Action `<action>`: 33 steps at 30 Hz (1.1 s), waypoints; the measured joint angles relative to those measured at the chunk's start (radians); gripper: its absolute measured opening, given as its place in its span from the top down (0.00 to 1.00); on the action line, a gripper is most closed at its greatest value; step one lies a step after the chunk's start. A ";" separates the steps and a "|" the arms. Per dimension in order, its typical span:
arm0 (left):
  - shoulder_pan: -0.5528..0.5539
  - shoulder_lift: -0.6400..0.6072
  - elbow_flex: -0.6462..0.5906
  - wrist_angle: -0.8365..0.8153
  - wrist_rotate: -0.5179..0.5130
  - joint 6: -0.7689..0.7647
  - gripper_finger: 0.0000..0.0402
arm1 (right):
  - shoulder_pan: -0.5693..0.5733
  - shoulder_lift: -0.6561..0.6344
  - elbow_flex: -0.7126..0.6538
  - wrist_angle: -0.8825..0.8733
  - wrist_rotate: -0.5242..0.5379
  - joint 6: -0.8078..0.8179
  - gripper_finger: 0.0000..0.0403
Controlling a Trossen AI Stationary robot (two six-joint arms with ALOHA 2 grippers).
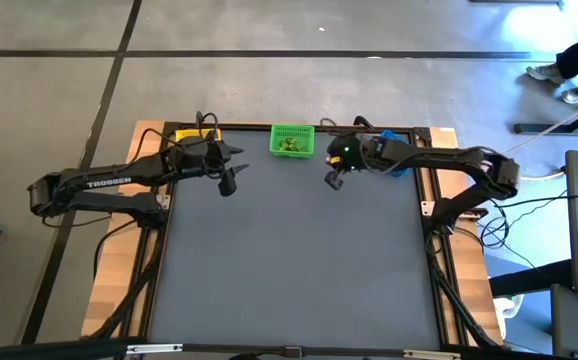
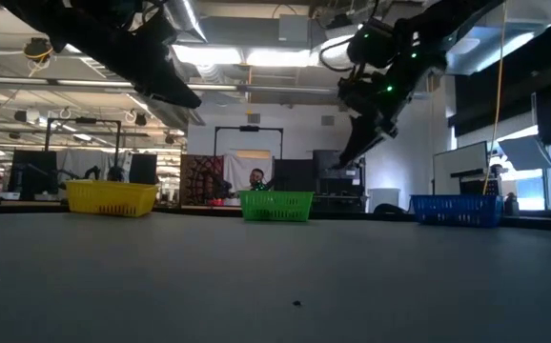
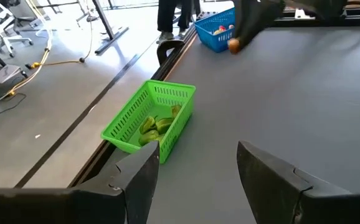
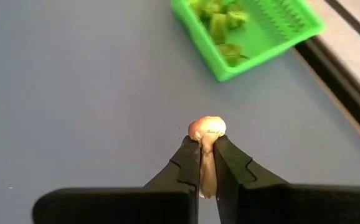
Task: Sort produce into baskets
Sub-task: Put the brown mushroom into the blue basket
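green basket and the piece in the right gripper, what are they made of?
Green basket: looks like moulded plastic, glossy, with open mesh walls. Cream piece in the right gripper: probably smooth plastic or rubbery toy, with a slight sheen; can't tell which.

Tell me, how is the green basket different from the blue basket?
The green basket holds green pieces, while the blue basket holds red and pale ones. On the table's far edge, the green basket sits in the middle, between the two arms; the blue basket sits at the right end, mostly hidden under the right arm from above. Both are small mesh-sided rectangular baskets of like size.
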 joint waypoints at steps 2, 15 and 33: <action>0.000 0.000 0.000 0.000 0.004 0.000 0.47 | -0.017 -0.033 0.000 -0.038 0.015 -0.008 0.95; 0.003 0.000 0.000 0.000 0.004 0.000 0.47 | -0.178 -0.175 0.000 -0.354 0.043 -0.054 0.95; 0.003 0.000 0.000 0.007 0.004 0.001 0.47 | -0.462 -0.223 -0.067 -0.411 0.045 -0.077 0.95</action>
